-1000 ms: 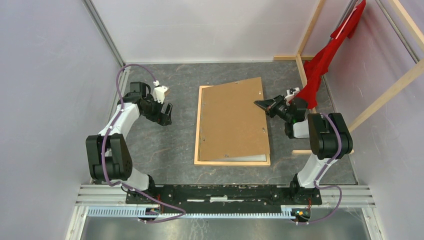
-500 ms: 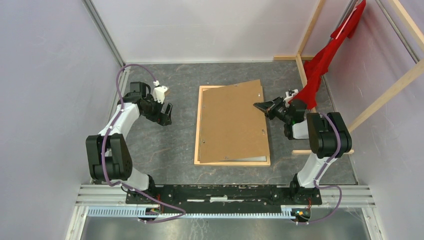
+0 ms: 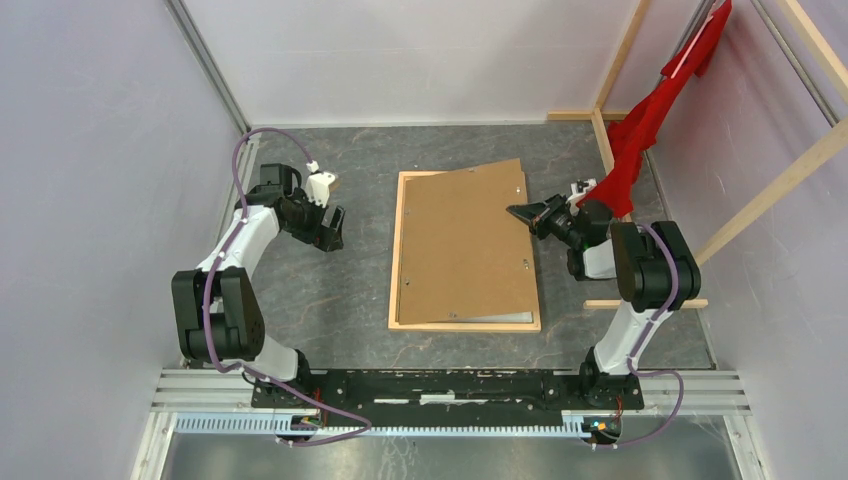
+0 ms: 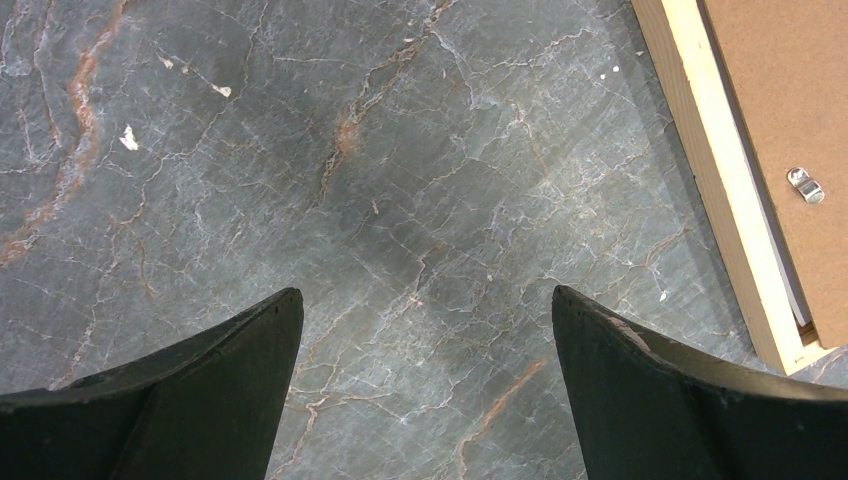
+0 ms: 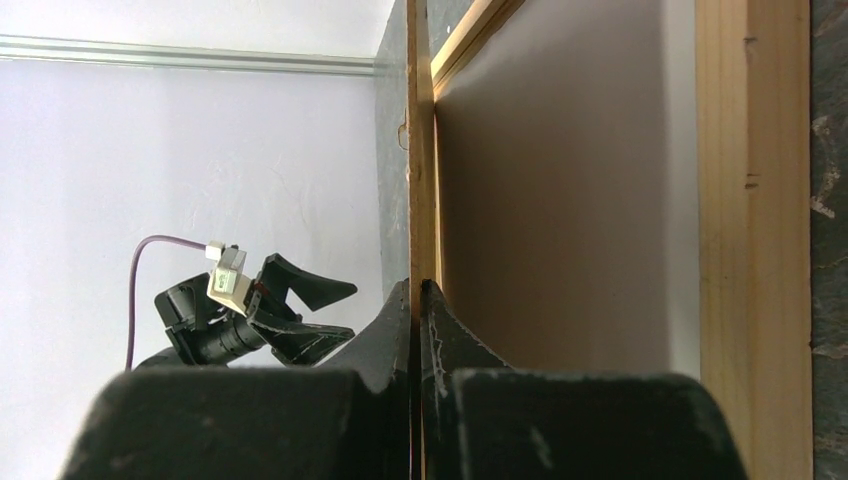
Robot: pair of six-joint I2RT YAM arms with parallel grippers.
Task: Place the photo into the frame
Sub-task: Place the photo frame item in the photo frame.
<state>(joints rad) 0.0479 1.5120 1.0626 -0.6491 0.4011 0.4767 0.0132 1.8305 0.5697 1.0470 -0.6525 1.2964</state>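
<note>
Bright, even light; soft shadows

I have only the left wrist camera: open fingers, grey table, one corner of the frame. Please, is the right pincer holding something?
Observer: Yes. The right pincer is shut on the right edge of the brown backing board.
Operator: Thank you. Does this board lie straight in the frame?
Observer: No. From above it sits skewed on the frame, and its far right corner pokes past the far rail.
Operator: Is anything close to the right arm?
Observer: A red cloth hangs from the wooden rack just behind it. Its lower end overlaps the wrist in the top view, but I cannot tell if they touch.
</note>
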